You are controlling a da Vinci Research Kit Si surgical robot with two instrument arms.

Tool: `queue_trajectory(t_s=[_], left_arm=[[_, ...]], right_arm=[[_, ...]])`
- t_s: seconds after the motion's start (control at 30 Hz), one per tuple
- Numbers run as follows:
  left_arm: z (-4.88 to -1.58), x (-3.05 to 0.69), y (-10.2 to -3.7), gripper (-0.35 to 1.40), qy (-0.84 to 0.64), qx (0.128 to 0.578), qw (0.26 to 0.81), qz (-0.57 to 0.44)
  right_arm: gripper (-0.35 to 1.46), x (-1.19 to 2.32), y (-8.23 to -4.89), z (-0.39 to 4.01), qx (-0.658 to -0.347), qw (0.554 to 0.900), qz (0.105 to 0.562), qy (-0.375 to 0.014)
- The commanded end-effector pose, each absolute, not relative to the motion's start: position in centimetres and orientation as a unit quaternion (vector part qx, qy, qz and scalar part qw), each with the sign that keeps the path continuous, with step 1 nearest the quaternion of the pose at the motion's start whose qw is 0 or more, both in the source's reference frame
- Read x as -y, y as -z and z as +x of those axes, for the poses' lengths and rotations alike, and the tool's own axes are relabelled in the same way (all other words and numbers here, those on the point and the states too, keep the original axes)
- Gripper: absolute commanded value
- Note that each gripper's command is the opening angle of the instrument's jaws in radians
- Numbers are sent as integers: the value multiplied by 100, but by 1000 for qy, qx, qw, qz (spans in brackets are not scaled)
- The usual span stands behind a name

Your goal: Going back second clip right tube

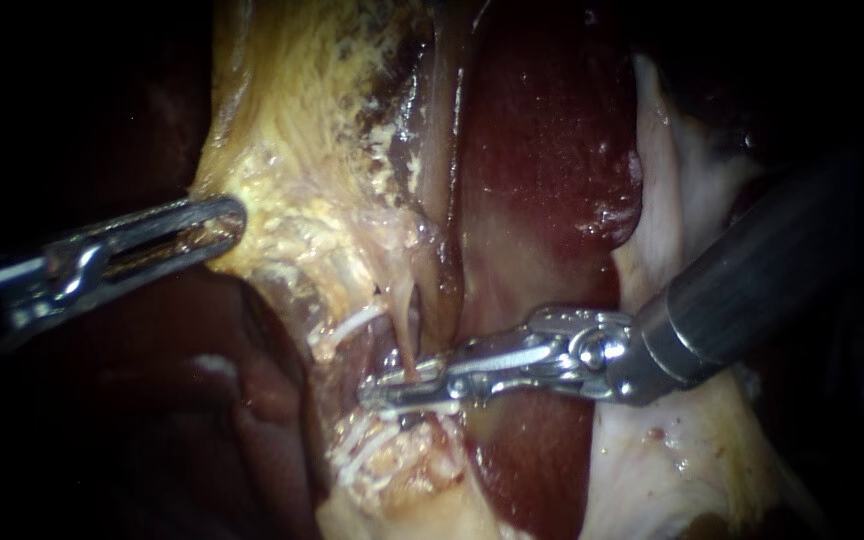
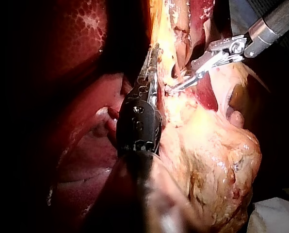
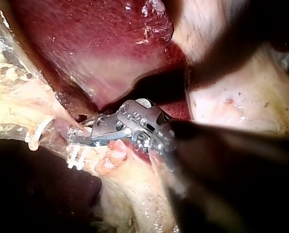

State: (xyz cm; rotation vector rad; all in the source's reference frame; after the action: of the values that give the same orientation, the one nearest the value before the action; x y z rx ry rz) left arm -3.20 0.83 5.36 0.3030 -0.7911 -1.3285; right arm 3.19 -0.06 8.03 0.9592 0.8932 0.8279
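Tube (image 1: 409, 335): thin, soft, slick, tears easily. It crosses your right instrument (image 1: 372, 392), jaws narrowly parted. Left instrument (image 1: 232, 218) clenched on tissue (image 1: 282, 190). Take tube square-on, beside white clips (image 1: 352, 322).

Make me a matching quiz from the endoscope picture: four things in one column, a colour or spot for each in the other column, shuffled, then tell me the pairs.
Column one
1. left instrument
2. right instrument
3. liver
4. clips

Column two
A. white, beside the thin tube
B. dark red and glossy
C. tip at the edge of the yellow tissue
D. jaws narrowly parted at the thin tube

Pairs: 1-C, 2-D, 3-B, 4-A
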Motion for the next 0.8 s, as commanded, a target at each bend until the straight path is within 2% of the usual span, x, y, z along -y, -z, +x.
queue_trajectory(t_s=[0.03,0.1,0.13,0.23,0.27,0.3,0.47,0.8], left_arm=[[-320,-83,-536,-35,597,356,705,137],[-319,-83,-536,-35,597,356,706,137],[-319,-83,-536,-35,597,356,706,137],[-319,-83,-536,-35,597,356,706,137],[-319,-82,-536,-35,597,356,706,137],[-319,-82,-536,-35,597,356,706,137],[-320,-81,-537,-35,599,356,704,137],[-320,-80,-536,-35,600,356,704,137]], right_arm=[[-35,6,-802,319,-403,714,433,-374],[-35,5,-802,319,-403,714,435,-373],[-25,5,-802,320,-403,714,435,-373],[34,5,-802,321,-403,714,433,-374],[48,4,-802,322,-405,715,426,-380],[53,4,-802,323,-406,715,420,-384],[60,3,-807,323,-431,739,388,-343],[60,-1,-821,313,-456,763,350,-297]])
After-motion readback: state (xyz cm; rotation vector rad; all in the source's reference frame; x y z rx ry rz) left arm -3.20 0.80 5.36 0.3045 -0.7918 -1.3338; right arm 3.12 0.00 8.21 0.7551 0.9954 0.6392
